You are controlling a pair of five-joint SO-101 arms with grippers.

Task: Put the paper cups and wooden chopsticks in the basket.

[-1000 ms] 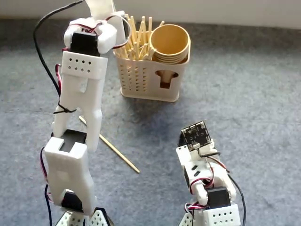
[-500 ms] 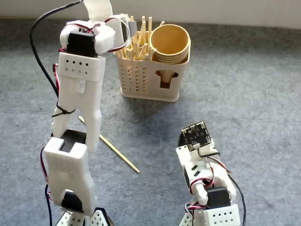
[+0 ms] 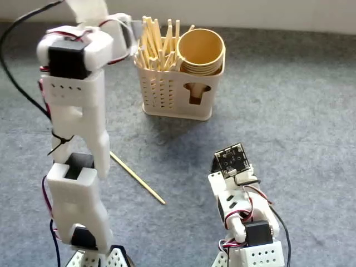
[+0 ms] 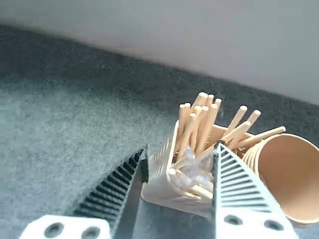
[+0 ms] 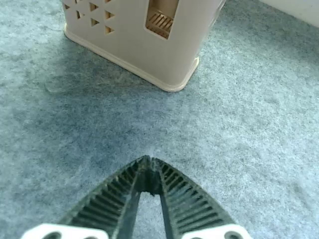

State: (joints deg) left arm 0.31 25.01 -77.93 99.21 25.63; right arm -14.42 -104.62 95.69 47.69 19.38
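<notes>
Grey carpet (image 3: 300, 111), pale wall (image 4: 199, 35) behind

soft, fairly bright light comes from the far side of the table. the beige perforated plastic basket (image 3: 177, 94) throws a diffuse, soft-edged shadow toward the arms across the grey carpeted table top (image 3: 300, 111). the pale wall (image 4: 199, 40) behind is the brightest area.

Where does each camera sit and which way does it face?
High view: fixed above the table, looking down on basket, loose chopstick, left arm and right arm.
Left wrist view: raised over the basket, facing down at its chopsticks and cups past the open left gripper.
Right wrist view: low, facing the basket's base over the shut right gripper.
All three share the basket.
</notes>
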